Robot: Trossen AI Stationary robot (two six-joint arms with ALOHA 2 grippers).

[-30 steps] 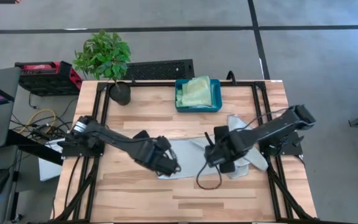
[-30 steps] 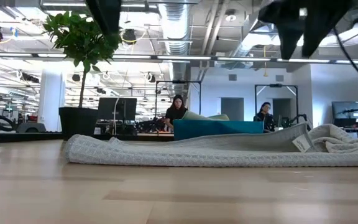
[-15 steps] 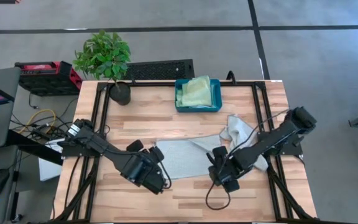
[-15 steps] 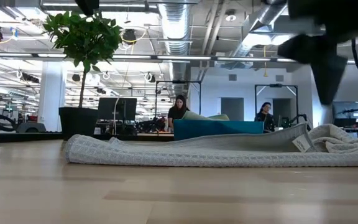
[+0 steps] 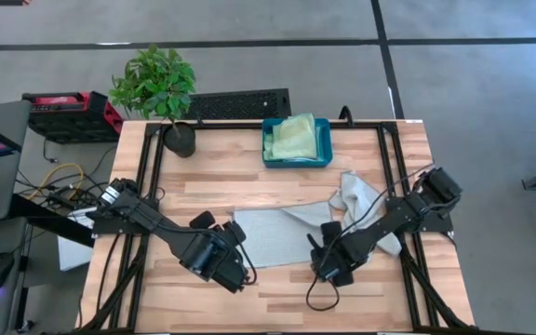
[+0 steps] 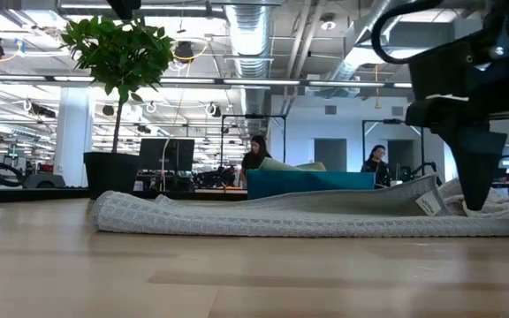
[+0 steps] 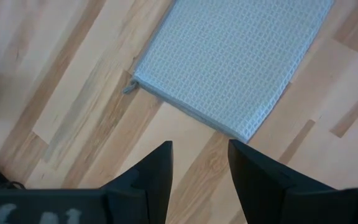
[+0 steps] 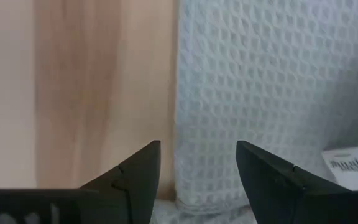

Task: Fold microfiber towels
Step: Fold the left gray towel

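High view: grey towel (image 5: pixel 273 235) lies flat at table (image 5: pixel 212 177) centre, its right end folded over and bunched, green towel (image 5: pixel 293 138) in the bin (image 5: pixel 324 140). Left gripper (image 5: pixel 234 272) hovers near the flat towel's front-left corner, fingers spread, nothing held. Right gripper (image 5: pixel 328 270) sits low at the front-right edge, also spread and empty. Risks: right fingers straddle the edge beside the white tag (image 8: pixel 347 167); closing here may catch the bunched end too, or pinch only one layer. Uneven corner grips would likely skew the fold.
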